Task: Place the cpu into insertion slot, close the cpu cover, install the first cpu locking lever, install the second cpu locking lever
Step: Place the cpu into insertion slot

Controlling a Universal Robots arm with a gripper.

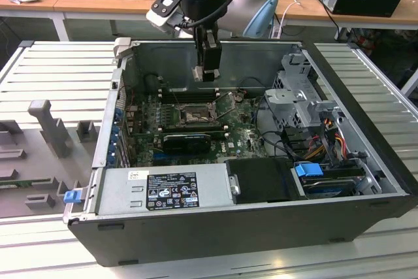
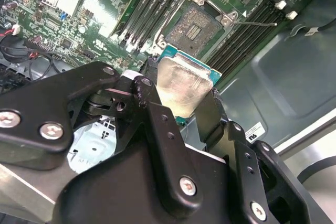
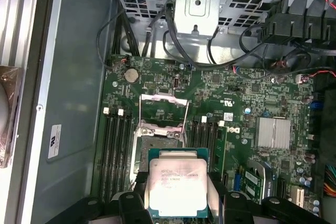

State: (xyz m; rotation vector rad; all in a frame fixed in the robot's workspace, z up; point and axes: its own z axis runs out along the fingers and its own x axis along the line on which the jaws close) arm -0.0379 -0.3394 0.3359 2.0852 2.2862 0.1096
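My gripper hangs inside the open computer case, above the motherboard. It is shut on the cpu, a square chip with a pale silver face and a green rim. The black fingers press on two opposite edges of the cpu. The insertion slot lies below the chip with its greyish contact field bare, partly hidden by the cpu in the first wrist view. The insertion slot lies a short way beyond the chip in the second wrist view. The cpu cover stands flipped open to the right of the slot in the exterior view. A thin locking lever sticks out sideways.
Black memory slots flank the socket on both sides. A black rectangular block sits near the socket, and the power supply fills the case front. A metal drive cage with cables stands at the exterior view's right.
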